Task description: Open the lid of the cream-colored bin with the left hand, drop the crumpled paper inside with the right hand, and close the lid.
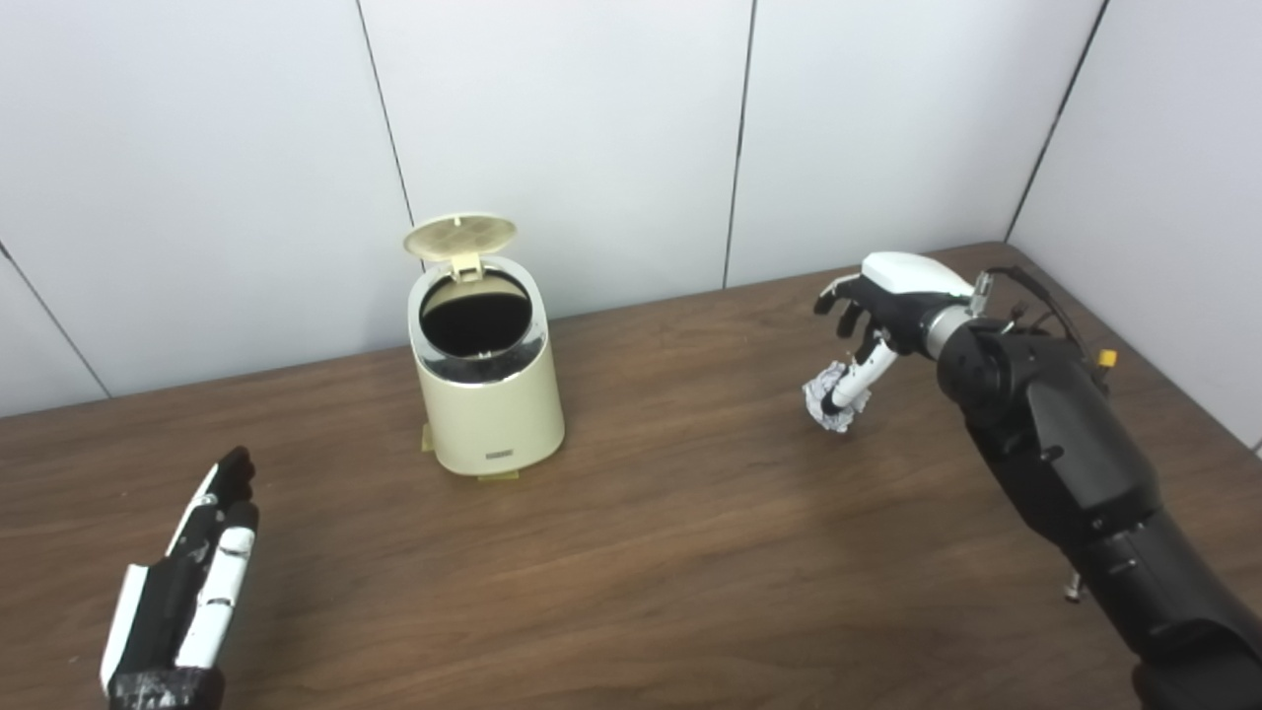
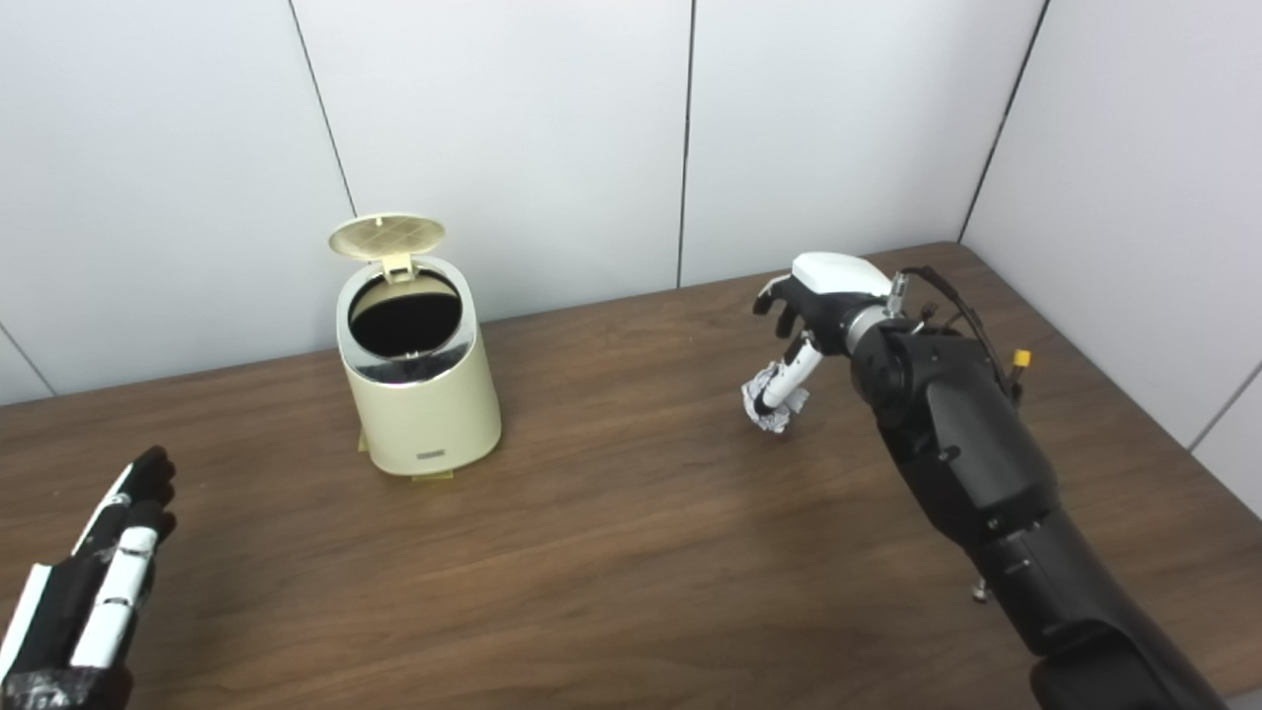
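Note:
The cream-colored bin [image 1: 490, 394] stands on the table's left half with its round lid [image 1: 459, 235] swung up and back, showing a dark inside. The crumpled paper [image 1: 826, 398] lies on the table to the right. My right hand [image 1: 880, 314] hovers just over it, palm down; its white thumb reaches down across the front of the paper while the dark fingers stay curled above, apart from the paper. My left hand [image 1: 192, 582] rests low at the front left, fingers straight and holding nothing, well short of the bin.
The brown wooden table [image 1: 651, 532] is backed by white wall panels. Its right edge runs close behind my right arm [image 1: 1075, 463]. A wide stretch of bare wood separates the bin and the paper.

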Robot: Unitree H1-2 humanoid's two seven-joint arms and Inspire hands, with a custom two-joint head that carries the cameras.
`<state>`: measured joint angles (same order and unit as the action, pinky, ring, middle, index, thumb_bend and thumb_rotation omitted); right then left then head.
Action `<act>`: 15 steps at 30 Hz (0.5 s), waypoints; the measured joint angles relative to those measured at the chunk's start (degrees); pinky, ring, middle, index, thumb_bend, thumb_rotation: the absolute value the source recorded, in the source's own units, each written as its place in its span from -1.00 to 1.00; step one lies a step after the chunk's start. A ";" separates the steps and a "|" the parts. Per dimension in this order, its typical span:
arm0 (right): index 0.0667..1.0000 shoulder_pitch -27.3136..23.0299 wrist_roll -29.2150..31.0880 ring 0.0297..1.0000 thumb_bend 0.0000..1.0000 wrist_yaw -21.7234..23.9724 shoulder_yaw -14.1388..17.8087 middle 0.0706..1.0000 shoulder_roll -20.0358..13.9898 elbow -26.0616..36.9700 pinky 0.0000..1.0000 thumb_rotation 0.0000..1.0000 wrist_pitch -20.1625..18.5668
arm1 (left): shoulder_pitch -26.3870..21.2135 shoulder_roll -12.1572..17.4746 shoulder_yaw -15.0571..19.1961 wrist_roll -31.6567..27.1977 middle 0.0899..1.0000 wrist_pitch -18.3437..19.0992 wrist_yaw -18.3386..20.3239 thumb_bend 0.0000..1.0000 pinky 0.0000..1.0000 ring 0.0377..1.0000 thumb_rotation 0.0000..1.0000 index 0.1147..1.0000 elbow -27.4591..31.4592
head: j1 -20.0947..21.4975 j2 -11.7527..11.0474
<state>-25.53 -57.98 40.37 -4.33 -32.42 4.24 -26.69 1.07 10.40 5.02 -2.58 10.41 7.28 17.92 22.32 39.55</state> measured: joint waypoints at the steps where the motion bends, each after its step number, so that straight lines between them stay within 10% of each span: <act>1: 0.55 0.25 -0.26 0.19 1.00 0.26 0.00 0.31 0.02 0.00 -0.10 -0.51 0.00 | -0.03 0.11 0.04 -0.02 0.93 0.00 0.05 -0.14 1.00 0.98 0.48 0.99 -0.05 | 0.26 0.09; 4: 0.56 0.88 -1.19 0.14 1.00 0.62 -0.01 0.26 0.30 0.00 -0.16 -0.51 0.00 | -0.15 0.30 0.11 -0.24 0.94 0.00 0.16 -0.18 1.00 0.99 0.49 1.00 -0.08 | 0.53 0.09; 8: 0.58 0.95 -1.93 0.52 1.00 1.35 -0.11 0.61 0.46 -0.01 0.33 -0.52 0.00 | -0.31 0.60 0.11 -0.69 0.96 -0.03 0.38 -0.22 1.00 1.00 0.52 1.00 -0.10 | 1.06 0.26; 15: 0.59 1.49 -1.99 0.51 1.00 2.25 0.01 0.60 0.50 0.00 0.28 -0.51 -0.01 | -0.37 0.75 0.05 -1.49 0.96 -0.02 0.37 -0.21 1.00 1.00 0.48 1.00 -0.21 | 1.15 0.53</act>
<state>-24.04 -59.97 42.62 -4.32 -31.92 4.24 -26.70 0.70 11.15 5.07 -4.07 10.39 7.65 17.71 23.47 40.08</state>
